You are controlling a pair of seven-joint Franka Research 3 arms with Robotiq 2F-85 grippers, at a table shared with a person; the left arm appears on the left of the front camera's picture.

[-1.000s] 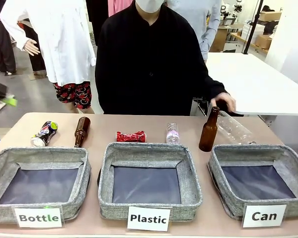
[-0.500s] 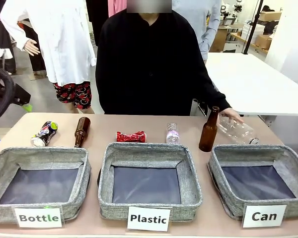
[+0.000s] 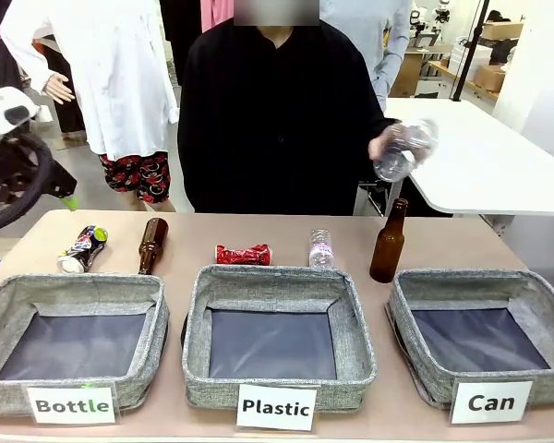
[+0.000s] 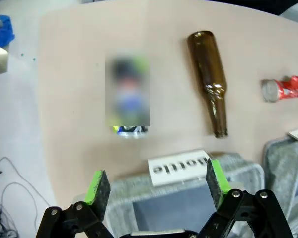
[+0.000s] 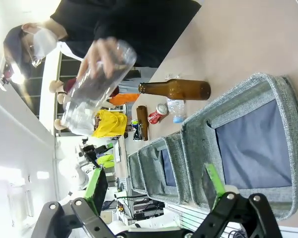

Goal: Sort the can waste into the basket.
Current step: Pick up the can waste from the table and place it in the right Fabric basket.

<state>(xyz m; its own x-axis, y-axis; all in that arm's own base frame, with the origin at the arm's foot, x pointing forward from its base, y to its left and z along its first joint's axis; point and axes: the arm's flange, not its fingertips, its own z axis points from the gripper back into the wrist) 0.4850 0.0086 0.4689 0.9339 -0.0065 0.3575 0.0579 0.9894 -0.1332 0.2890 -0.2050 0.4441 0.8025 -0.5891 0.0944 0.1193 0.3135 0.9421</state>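
The large clear plastic bottle [image 3: 404, 148] has been lifted off the tan table [image 3: 277, 233] by the person's hand [image 3: 381, 146]; the robot's left arm [image 3: 14, 171] has been brought further in.

Table [image 3: 277, 229], Can basket [image 3: 462, 280] (two others alongside), red can [image 3: 243, 254], dark can [image 3: 83, 249], brown bottles [image 3: 151, 245], clear bottle [image 3: 321, 249]

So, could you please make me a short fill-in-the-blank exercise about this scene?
The red can lies behind the basket labelled ____.
The dark can lies behind the basket labelled ____.
The person's hand holds up a clear ____.
The left gripper and right gripper both stand ____.
Missing words: Plastic; Bottle; bottle; open.
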